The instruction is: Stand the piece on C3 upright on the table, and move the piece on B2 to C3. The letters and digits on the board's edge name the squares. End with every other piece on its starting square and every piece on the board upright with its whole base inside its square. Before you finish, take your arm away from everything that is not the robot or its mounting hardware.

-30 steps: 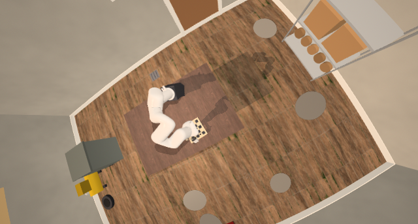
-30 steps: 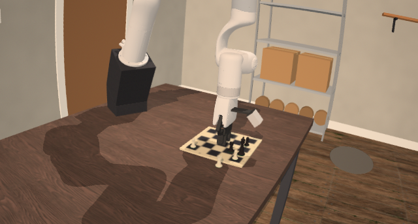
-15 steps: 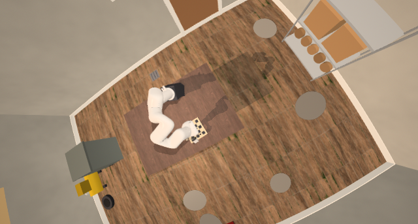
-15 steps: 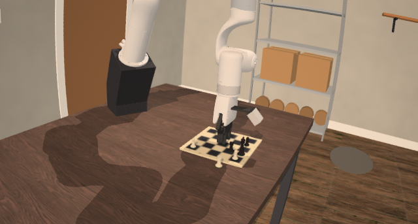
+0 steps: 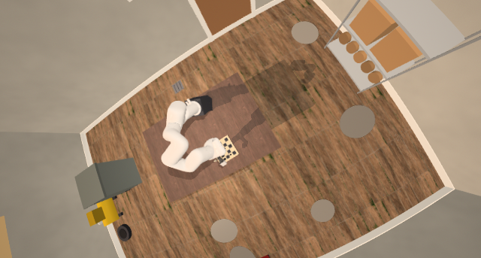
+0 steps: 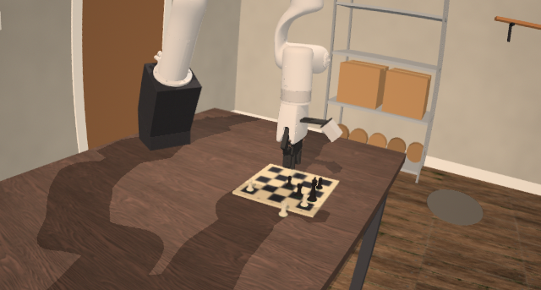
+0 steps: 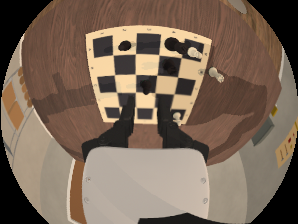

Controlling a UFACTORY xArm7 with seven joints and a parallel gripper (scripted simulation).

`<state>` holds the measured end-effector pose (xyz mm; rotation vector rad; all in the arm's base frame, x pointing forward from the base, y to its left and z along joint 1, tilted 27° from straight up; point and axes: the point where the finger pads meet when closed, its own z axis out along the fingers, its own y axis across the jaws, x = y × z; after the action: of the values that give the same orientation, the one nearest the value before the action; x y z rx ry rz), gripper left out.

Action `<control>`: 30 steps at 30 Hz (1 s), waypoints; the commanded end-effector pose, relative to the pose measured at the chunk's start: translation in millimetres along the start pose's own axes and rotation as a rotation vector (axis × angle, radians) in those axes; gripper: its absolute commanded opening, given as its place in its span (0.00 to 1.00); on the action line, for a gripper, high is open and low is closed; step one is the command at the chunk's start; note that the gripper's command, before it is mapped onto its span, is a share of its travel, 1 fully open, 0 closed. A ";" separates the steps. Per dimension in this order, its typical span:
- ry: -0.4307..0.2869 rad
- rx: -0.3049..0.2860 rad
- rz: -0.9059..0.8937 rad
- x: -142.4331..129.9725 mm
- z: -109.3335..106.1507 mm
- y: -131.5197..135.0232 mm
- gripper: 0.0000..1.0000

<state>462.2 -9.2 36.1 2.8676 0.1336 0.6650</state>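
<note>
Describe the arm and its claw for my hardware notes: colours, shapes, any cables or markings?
The arm is glossy white, built of rounded tubular segments with bulbous joints, and rises from a black box-shaped pedestal. A pale grey band rings the wrist. The claw has two slim black fingers under a white housing. A small white block on a dark bracket sticks out sideways. No cables or markings show.
</note>
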 end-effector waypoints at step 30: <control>-0.032 0.002 0.001 1.4 -35.9 -0.4 1.00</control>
<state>446.6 -3.1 66.9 2.8544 0.1297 0.6936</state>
